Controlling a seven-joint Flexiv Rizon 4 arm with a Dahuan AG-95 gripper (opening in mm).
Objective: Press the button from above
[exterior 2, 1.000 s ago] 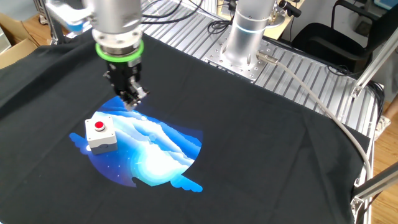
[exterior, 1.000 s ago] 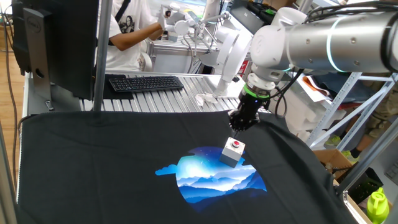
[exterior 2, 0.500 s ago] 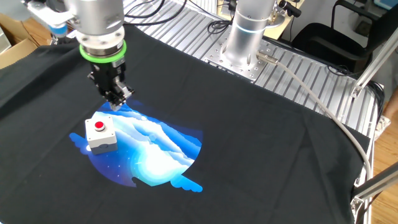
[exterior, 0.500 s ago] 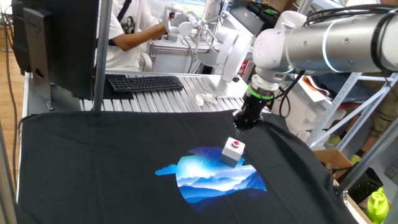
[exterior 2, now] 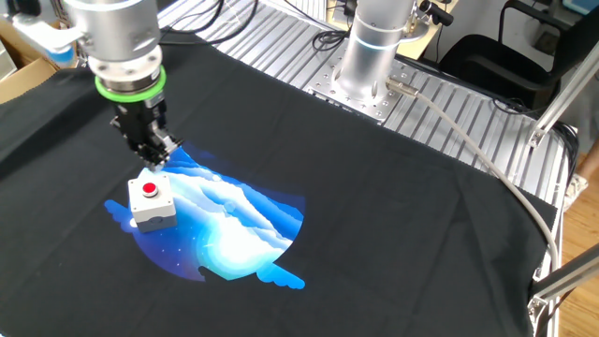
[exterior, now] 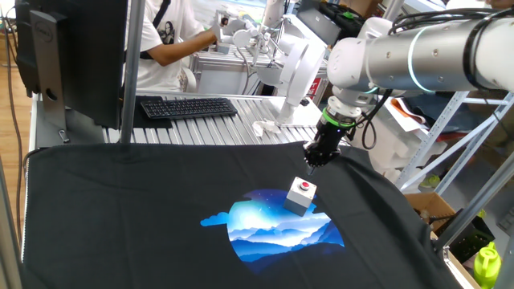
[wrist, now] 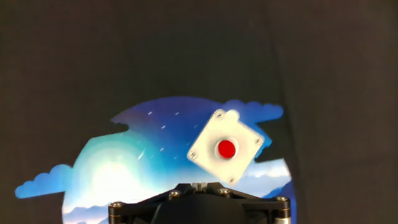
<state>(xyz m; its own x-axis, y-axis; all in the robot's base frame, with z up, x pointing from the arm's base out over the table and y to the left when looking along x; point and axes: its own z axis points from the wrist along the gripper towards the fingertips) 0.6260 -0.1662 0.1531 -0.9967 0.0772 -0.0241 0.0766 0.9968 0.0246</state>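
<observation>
Black cloth (exterior 2: pixel 393 234) over the whole table, slatted aluminium (exterior 2: pixel 281 47) bare only along the far edge by the arm's base (exterior 2: pixel 367 51) and along the opposite edge, a keyboard (exterior: pixel 187 107) and a person (exterior: pixel 173 36) at that opposite edge. Printed on the cloth, a blue-and-white patch (exterior 2: pixel 229 229) somewhat off the table's middle, and on the patch's rim the grey box (exterior 2: pixel 153 206) with the button (exterior 2: pixel 149 190) facing up, box turned diamond-wise in the hand view (wrist: pixel 225 147). Gripper (exterior 2: pixel 154 161) hanging above and just beside the box, toward the far edge, not touching — nothing in its hold. The fingers are closed, though dark and small in both fixed views. Probably mid-approach, not yet centred over the button. Risks from here, judged only from this layout: coming straight down now would likely land on the box's rim or on the cloth behind it, not on the red cap. An off-centre touch could tip or shove the box, since nothing visibly fixes it and the cloth may slide or wrinkle under it. The fingers, if opened, could straddle the cap and strike the grey top instead. Pressing too deep could jam the box into the soft cloth — too shallow, no click.
</observation>
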